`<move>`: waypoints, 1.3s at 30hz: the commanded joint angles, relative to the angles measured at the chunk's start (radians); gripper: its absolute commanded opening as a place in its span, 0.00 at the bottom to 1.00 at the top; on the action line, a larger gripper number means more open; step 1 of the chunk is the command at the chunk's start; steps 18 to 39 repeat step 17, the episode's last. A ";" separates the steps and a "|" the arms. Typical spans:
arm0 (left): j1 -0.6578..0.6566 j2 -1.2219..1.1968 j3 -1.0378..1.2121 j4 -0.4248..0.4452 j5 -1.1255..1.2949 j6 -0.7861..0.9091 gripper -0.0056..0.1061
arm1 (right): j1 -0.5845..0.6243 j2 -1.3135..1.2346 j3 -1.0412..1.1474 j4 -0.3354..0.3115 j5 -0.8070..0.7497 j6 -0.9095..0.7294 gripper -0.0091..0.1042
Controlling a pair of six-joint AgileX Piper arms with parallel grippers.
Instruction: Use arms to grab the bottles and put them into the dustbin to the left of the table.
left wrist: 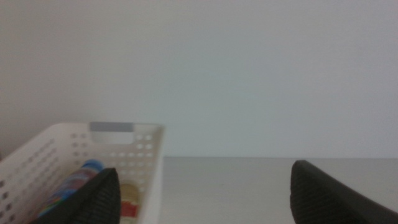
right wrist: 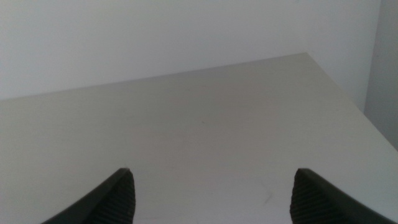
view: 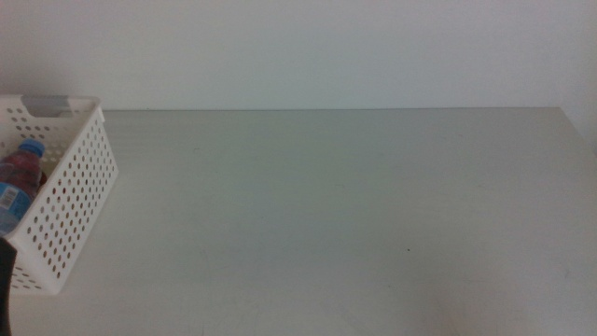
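Observation:
The white perforated dustbin [view: 70, 201] stands at the table's [view: 326, 205] left edge. A blue-capped bottle [view: 19, 177] with a reddish body lies inside it. The left wrist view looks into the dustbin [left wrist: 140, 146] and shows that bottle [left wrist: 84, 177] next to a pale yellow and red container [left wrist: 129, 200], partly hidden by a jaw. My left gripper [left wrist: 205, 186] is open and empty just beside the dustbin; only a dark bit of that arm [view: 4, 280] shows in the middle view. My right gripper [right wrist: 214, 186] is open and empty above bare tabletop, out of the middle view.
A plain white wall rises behind the table. The table's far right corner [right wrist: 308, 56] and right edge show in the right wrist view. No bottle stands on the tabletop in any view.

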 commanded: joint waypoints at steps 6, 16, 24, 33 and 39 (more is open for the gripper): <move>0.125 -0.119 0.112 0.002 -0.015 -0.009 0.89 | -0.011 -0.081 0.020 -0.058 -0.064 -0.011 0.64; 0.115 -0.118 0.128 0.002 0.063 -0.009 0.89 | -0.011 -0.081 0.020 -0.059 -0.058 -0.011 0.64; 0.115 -0.118 0.128 0.002 0.063 -0.009 0.89 | -0.011 -0.081 0.020 -0.059 -0.058 -0.011 0.64; 0.115 -0.118 0.128 0.002 0.063 -0.009 0.89 | -0.011 -0.081 0.020 -0.059 -0.058 -0.011 0.64; 0.115 -0.118 0.128 0.002 0.063 -0.009 0.89 | -0.011 -0.081 0.020 -0.059 -0.058 -0.011 0.64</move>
